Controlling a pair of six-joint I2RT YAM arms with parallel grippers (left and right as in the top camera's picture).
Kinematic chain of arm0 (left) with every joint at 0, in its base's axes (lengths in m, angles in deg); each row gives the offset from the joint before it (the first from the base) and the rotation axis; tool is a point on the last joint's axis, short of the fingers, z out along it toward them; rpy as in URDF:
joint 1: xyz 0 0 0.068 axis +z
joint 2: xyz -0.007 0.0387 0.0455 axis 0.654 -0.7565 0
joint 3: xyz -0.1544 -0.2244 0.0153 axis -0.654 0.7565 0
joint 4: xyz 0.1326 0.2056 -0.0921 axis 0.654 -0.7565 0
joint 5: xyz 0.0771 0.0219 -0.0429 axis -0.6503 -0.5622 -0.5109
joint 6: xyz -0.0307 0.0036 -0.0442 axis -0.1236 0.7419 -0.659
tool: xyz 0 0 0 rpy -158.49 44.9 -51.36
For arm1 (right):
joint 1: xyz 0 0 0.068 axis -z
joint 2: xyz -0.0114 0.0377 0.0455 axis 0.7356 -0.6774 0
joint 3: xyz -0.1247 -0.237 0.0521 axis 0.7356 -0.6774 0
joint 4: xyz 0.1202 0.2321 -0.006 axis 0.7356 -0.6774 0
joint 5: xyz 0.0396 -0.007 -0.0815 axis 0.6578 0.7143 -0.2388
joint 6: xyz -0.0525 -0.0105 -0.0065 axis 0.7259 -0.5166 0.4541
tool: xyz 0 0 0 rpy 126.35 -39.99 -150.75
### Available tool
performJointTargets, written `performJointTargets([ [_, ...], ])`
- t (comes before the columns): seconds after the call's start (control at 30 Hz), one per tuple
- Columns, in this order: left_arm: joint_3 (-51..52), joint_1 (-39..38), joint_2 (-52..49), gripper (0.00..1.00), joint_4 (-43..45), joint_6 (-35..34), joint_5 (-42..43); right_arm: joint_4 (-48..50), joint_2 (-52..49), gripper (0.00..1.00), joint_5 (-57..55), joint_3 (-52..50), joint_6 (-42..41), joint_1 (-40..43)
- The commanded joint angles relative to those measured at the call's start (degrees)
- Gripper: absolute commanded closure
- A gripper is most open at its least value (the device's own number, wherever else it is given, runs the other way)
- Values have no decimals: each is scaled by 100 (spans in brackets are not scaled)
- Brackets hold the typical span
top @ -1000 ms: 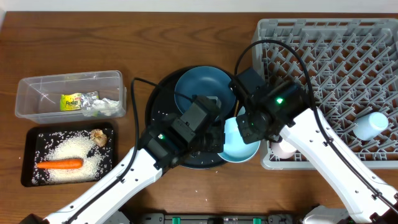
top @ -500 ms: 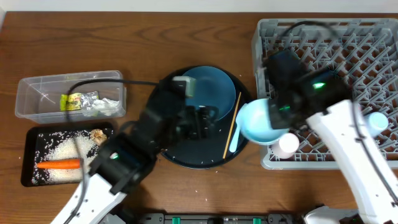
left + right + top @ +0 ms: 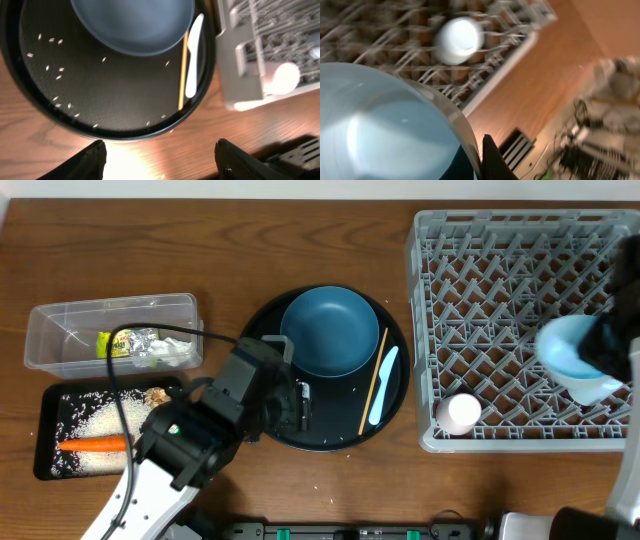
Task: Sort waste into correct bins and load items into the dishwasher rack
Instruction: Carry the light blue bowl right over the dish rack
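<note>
Gripping the light-blue cup point(image 3: 572, 360) by its rim, the right pincer point(image 3: 481, 159) is closed and hangs over the right side of the rack point(image 3: 500, 240). A pink cup point(image 3: 460, 412) sits in the rack's corner nearest the round tray point(image 3: 258, 340).

The left pincer point(image 3: 160, 162) is open, its fingers point(image 3: 92, 160) wide apart with nothing between them, above the table point(image 3: 300, 240) at the round tray's near edge. On that tray lies the bowl point(image 3: 330, 330); just right of it the chopstick point(image 3: 373, 380) and the utensil point(image 3: 383, 385) lie side by side, and stray grains point(image 3: 52, 75) dot the tray's floor.

At far left, the tub point(image 3: 60, 330) holds the wrapper point(image 3: 118, 342) and the tissue point(image 3: 170, 352). Beside it the black bin point(image 3: 45, 430) holds rice point(image 3: 130, 423), the carrot point(image 3: 95, 445) and the biscuit point(image 3: 157, 397).
</note>
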Motion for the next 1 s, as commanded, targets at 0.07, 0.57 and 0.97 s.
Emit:
performJointTargets([
  [0.07,-70,35,-317,2,-120,243,-70,133,-385,99,-433,221,-291,538],
  [0.57,-68,28,-861,2,-118,243,-70,-584,-2457,99,-1718,2400,170,577],
  [0.97,-68,28,-861,2,-120,243,-70,518,-3359,99,-2994,2402,398,544],
])
